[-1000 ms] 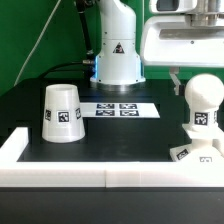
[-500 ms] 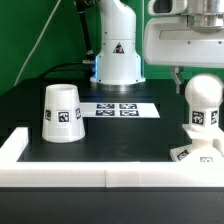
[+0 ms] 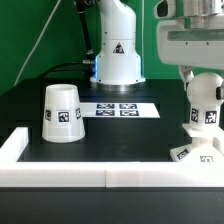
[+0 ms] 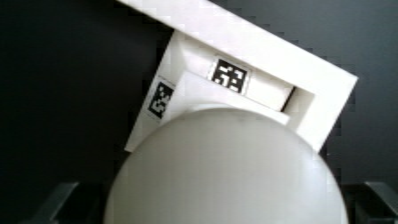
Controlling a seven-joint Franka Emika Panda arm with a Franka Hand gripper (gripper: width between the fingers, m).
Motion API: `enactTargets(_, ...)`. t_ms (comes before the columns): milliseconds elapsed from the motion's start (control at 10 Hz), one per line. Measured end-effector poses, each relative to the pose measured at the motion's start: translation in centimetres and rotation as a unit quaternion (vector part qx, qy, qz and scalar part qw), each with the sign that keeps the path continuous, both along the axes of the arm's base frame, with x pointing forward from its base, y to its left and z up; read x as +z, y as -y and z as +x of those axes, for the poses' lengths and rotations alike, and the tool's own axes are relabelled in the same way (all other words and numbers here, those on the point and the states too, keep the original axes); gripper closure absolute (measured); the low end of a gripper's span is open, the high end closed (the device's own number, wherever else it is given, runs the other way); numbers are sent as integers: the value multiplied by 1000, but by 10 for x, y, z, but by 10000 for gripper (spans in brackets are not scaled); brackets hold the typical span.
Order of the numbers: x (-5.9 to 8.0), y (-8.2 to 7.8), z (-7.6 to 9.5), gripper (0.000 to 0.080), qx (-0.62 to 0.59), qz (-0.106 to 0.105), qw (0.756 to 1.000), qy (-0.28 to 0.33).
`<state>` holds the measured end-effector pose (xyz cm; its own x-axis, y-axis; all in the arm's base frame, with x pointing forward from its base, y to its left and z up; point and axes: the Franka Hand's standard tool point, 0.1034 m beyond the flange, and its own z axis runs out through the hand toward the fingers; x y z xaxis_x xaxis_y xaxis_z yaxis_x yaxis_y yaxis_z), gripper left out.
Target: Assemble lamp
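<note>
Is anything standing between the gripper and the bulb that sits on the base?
Nothing visible does. The gripper hangs directly above the bulb, jaws gripping either side of its top, with no other part between them.

No words, brand names or numbers can be read anywhere from here. The one sign is a triangle warning sticker (image 3: 118,47) on the white robot arm (image 3: 118,65) at the back, and its symbol is too small to make out. Everything else is black-and-white square tags (image 3: 65,117), patterns rather than letters. There are three on the side of the white tapered plastic shade (image 3: 60,100) and two on the neck of the rounded white plastic bulb (image 3: 205,95). Two are on the flat square white base (image 3: 195,150), and four on the marker board (image 3: 145,109). The wrist view shows two of the base's tags closer, with no writing on them.
</note>
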<state>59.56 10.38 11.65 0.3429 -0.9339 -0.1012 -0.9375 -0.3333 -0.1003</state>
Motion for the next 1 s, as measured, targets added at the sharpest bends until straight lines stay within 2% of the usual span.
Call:
enactTargets(300, 0, -2, 0, 211, -16, 4, 1000, -2)
enactTargets(400, 0, -1, 0, 115, -8, 3, 1000, -1)
enactTargets(600, 1, -3, 0, 104, 54, -3, 999, 2)
enactTargets(700, 2, -7, 0, 100, 101, -14, 995, 9)
enactTargets(1000, 1, -9, -1, 100, 231, -24, 972, 23)
